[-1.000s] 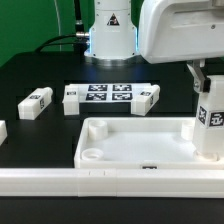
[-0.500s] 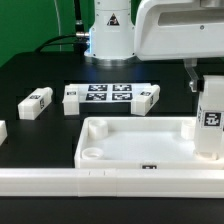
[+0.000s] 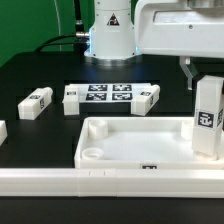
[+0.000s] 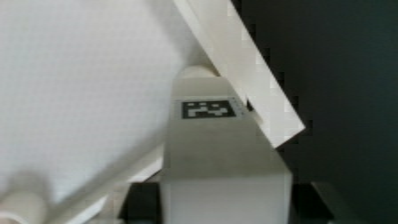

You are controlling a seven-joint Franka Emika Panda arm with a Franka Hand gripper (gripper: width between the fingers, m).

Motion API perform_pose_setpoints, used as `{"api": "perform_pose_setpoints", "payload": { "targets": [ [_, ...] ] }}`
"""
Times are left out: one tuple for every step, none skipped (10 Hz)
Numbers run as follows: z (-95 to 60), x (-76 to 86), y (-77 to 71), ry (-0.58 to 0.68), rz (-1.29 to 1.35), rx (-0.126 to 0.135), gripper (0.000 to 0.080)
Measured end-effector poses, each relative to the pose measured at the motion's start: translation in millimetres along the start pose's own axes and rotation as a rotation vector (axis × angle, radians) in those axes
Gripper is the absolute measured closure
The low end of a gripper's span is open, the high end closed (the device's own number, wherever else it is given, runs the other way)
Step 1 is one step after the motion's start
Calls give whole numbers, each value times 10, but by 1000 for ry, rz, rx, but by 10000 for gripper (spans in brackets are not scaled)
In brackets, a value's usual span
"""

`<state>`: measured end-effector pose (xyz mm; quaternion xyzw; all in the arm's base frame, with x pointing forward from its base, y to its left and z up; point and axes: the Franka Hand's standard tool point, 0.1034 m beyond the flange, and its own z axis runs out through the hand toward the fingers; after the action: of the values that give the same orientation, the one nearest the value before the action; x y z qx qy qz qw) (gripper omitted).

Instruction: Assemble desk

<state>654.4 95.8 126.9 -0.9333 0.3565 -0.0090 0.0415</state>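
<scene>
The desk's white tabletop [image 3: 132, 125] lies rim-up at the front of the table, with a round socket [image 3: 90, 156] showing in its near corner on the exterior view's left. A white block leg [image 3: 207, 118] stands upright in the tabletop's corner on the exterior view's right, a square tag on its side. My gripper [image 3: 206, 82] is shut on that leg's top. In the wrist view the leg [image 4: 222, 150] runs between my two dark fingers [image 4: 143, 200], over the tabletop's floor [image 4: 89, 80] and beside its rim [image 4: 242, 62].
The marker board [image 3: 105, 94] lies behind the tabletop, flanked by two loose legs [image 3: 70, 97] [image 3: 147, 97]. Another leg [image 3: 36, 102] lies further to the exterior view's left. A long white rail [image 3: 100, 181] runs along the front. The arm's base [image 3: 110, 30] stands at the back.
The hand above the leg has shifted toward the exterior view's left. The held leg and its tag have moved slightly left at the corner. The grip has stayed the same.
</scene>
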Motion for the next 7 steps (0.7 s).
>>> {"api": "perform_pose_setpoints", "payload": {
  "targets": [
    [0,5,4,-3,50,3,509],
    [0,21,15,-11,178,12,509],
    [1,24,18,-11,258,12,509],
    [1,26,20,-11,303,12,509],
    [1,25,18,-13,356,9,509],
    [1,26,18,-13,363,9,509],
    [4,24,17,-12,352,9,509]
  ]
}}
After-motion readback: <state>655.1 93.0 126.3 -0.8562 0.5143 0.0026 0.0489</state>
